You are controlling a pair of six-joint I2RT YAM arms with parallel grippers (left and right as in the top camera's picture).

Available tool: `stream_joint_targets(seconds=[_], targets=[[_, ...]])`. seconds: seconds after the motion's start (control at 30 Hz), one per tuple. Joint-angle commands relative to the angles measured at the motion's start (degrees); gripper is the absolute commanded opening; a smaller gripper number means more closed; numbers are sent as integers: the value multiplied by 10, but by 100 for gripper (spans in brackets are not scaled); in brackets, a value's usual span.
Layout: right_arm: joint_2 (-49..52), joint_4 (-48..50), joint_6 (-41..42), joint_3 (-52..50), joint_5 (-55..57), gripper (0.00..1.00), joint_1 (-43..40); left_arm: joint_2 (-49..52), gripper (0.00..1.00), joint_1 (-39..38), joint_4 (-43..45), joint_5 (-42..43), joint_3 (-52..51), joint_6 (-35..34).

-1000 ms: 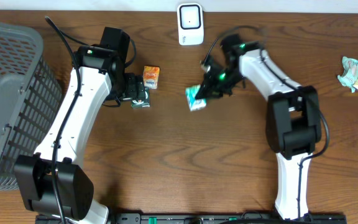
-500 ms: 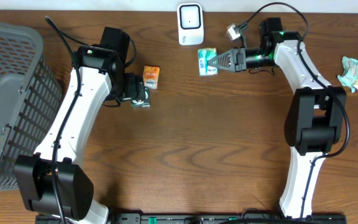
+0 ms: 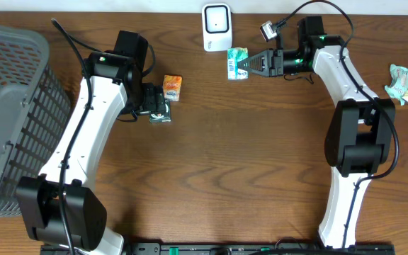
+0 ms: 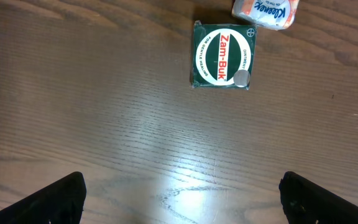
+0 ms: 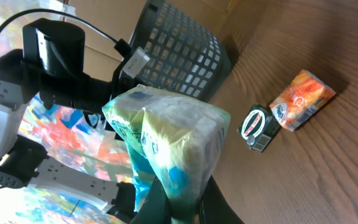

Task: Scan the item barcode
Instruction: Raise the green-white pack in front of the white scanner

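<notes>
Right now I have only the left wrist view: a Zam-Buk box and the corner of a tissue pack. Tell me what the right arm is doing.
Observer: The right gripper is shut on a green-and-white packet.
Operator: Give me the scanner's position.
Observer: The white scanner stands at the far edge of the table, and the held packet is close beside it, on the right arm's side.
Operator: Name anything else outside my frame.
Observer: A grey mesh basket stands at the table's left end.
</notes>
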Motion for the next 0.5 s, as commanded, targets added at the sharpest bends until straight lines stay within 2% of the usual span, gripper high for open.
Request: stream_joint_targets(seconds=[0.0,0.07,0.13,0.27,0.33,0.47], targets=[[0,4,7,9,-22,1,4,-2,98,3,-2,-5,8,3],[0,5,11,9,2,1,6,-2,98,3,-2,-5,8,3],[0,6,53,9,131,1,13,-2,98,3,-2,-5,8,3],[0,5,141,9,530,1,43,-2,98,3,-2,-5,8,3],[0,0,166,14,686,1,63,-2,98,3,-2,-5,8,3],[0,10,157,43,802,1,87,-2,98,3,-2,-5,8,3]])
